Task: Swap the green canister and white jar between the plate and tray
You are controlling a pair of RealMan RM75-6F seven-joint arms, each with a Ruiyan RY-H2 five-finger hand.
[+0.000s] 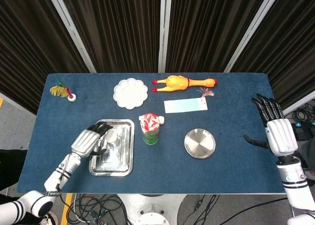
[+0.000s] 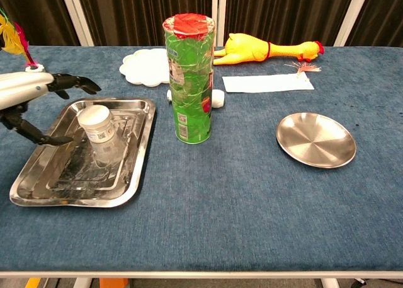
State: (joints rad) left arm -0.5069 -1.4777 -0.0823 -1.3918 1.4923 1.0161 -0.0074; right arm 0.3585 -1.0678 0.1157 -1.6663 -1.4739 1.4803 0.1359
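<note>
Steel tray (image 2: 135, 150) holds the white jar (image 2: 99, 134); the green canister (image 2: 189, 80) stands on bare cloth between tray and plate (image 2: 316, 138). Left hand (image 2: 28, 89) hangs spread beside the jar, right hand (image 1: 279, 133) unclenched at the table's edge.

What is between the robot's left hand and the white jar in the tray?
Nothing visible. The left hand is open right beside the white jar, over the tray's left edge, with only bare tray between them.
</note>
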